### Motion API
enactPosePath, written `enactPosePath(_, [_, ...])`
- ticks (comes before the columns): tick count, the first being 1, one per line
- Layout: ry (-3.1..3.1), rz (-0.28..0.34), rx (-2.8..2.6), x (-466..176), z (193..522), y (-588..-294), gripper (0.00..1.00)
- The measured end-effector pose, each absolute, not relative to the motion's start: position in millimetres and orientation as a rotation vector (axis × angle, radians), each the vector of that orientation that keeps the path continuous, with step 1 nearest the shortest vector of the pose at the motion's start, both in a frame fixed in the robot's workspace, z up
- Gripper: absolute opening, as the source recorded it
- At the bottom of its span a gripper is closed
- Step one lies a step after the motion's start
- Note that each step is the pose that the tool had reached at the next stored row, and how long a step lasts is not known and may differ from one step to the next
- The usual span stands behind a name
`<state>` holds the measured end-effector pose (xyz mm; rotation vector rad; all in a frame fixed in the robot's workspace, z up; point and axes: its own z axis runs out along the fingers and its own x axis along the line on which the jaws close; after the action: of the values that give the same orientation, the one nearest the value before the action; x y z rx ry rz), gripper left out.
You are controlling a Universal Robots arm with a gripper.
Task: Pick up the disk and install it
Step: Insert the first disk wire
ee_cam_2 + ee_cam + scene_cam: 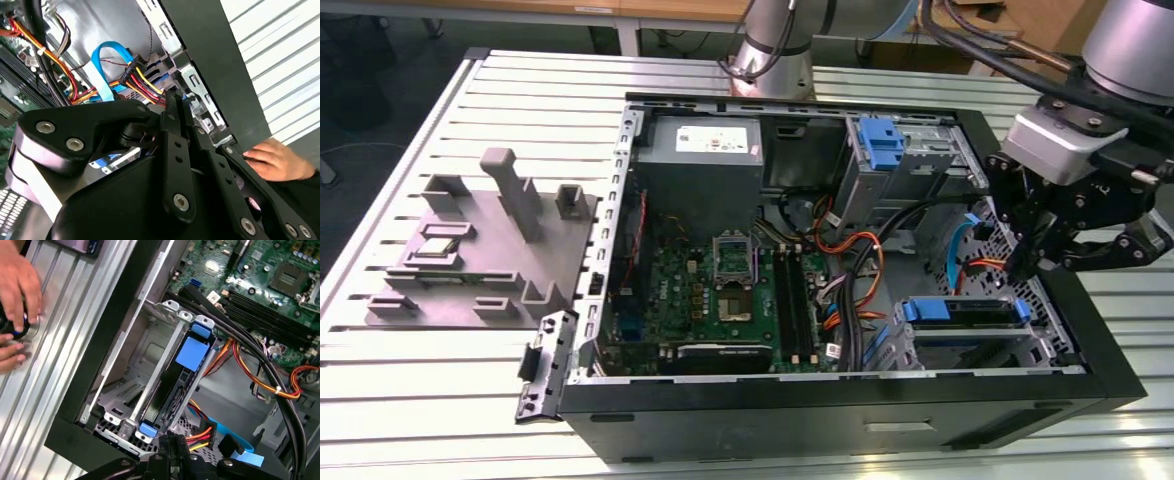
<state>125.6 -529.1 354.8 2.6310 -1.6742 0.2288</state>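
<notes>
exterior view | hand (pixel 1067 262) state: nearly closed | disk (pixel 963 312) seated in bay

The disk (pixel 966 311) sits edge-up in a metal drive cage (pixel 907 345) at the corner of the open computer case (pixel 854 400), near the exterior view's right. Its blue carrier bracket frames a dark body, with blue tabs at both ends in the first wrist view (pixel 175 385).

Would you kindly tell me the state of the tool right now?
Tool: over the case's edge on the exterior view's right, holding nothing visible; nearly closed.
</notes>
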Motion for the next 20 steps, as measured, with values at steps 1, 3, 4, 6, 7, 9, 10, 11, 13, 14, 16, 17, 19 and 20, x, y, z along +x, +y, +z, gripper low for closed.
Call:
enactPosePath(1, [-1.697, 0.228, 2.615, 125.6, 354.8, -529.1, 0.17])
enactPosePath(3, [-1.744, 0.228, 2.581, 125.6, 354.7, -529.1, 0.17])
enactPosePath(4, [-1.766, 0.227, 2.564, 125.6, 354.6, -529.1, 0.17])
enactPosePath(6, [-1.811, 0.227, 2.530, 125.6, 354.5, -529.1, 0.17])
enactPosePath(7, [-1.832, 0.226, 2.512, 125.6, 354.4, -529.1, 0.17])
enactPosePath(9, [-1.877, 0.225, 2.476, 125.6, 354.3, -529.1, 0.17])
enactPosePath(10, [-1.898, 0.225, 2.458, 125.6, 354.2, -529.1, 0.17])
enactPosePath(11, [-1.920, 0.224, 2.439, 125.6, 354.0, -529.0, 0.17])
enactPosePath(13, [-1.961, 0.223, 2.403, 125.6, 353.2, -529.0, 0.17])
enactPosePath(14, [-1.983, 0.223, 2.383, 125.6, 352.7, -529.1, 0.17])
enactPosePath(16, [-2.025, 0.222, 2.344, 125.6, 352.3, -529.0, 0.17])
enactPosePath(17, [-2.045, 0.221, 2.325, 125.6, 352.3, -529.0, 0.17])
enactPosePath(19, [-2.084, 0.220, 2.287, 125.6, 352.1, -529.1, 0.17])
enactPosePath(20, [-2.100, 0.219, 2.271, 125.6, 352.1, -529.1, 0.17])
